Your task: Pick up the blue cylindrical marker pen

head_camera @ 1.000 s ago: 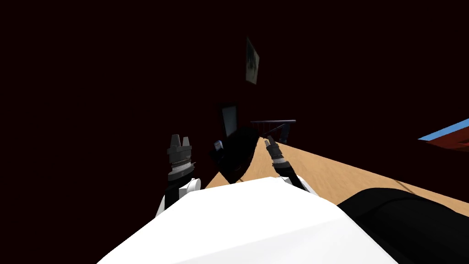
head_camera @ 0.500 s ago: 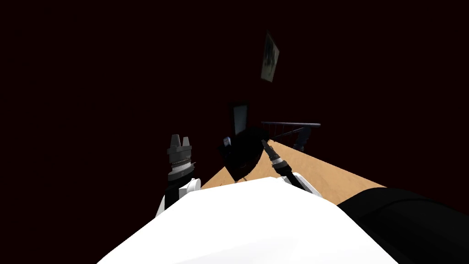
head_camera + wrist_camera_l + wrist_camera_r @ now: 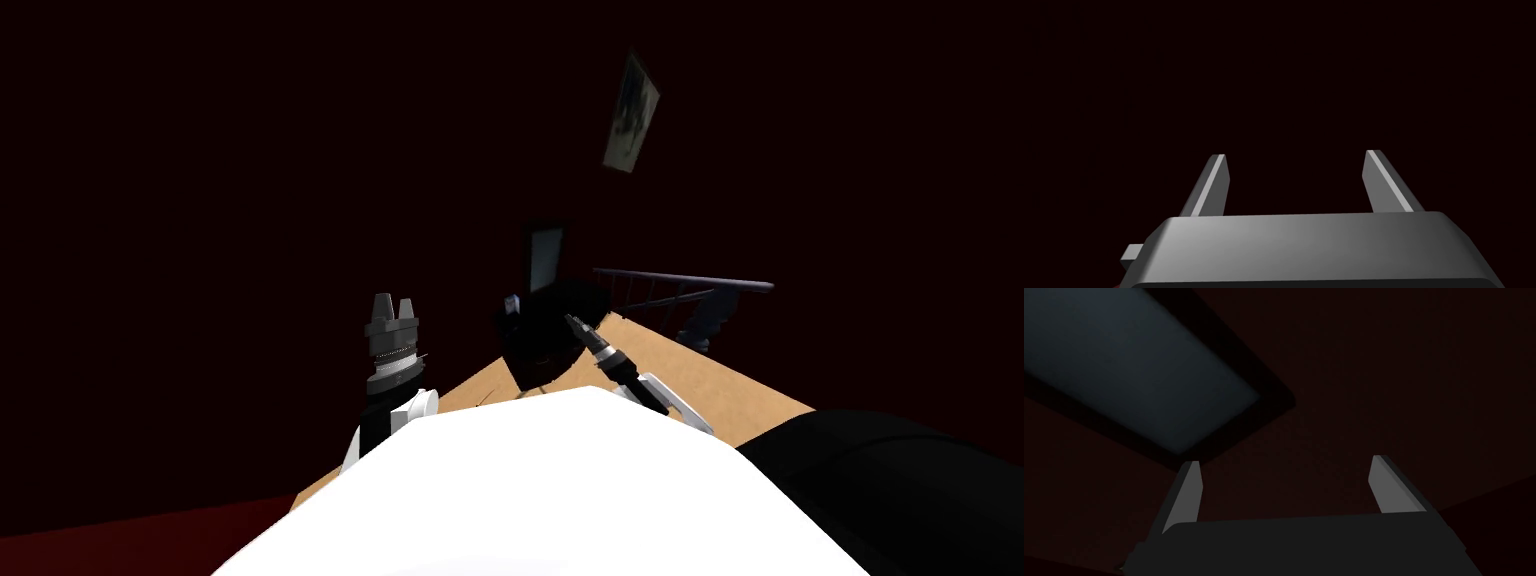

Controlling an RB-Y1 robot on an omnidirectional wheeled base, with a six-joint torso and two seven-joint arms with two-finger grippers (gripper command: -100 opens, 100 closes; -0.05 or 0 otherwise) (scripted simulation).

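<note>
The left gripper (image 3: 1296, 155) is raised beside the chest, its fingers spread wide and holding nothing. The right gripper (image 3: 1284, 460), jaws just as far apart and empty, reaches over a tan wood-coloured surface (image 3: 700, 385) near a black bulky shape (image 3: 545, 345). In this dimness I cannot tell where the blue marker pen lies.

Two grippers are counted, the left gripper (image 3: 393, 300) and right gripper (image 3: 571, 319), plus one framed picture (image 3: 631, 112), one dark screen (image 3: 546, 258), one railing (image 3: 680, 279).
</note>
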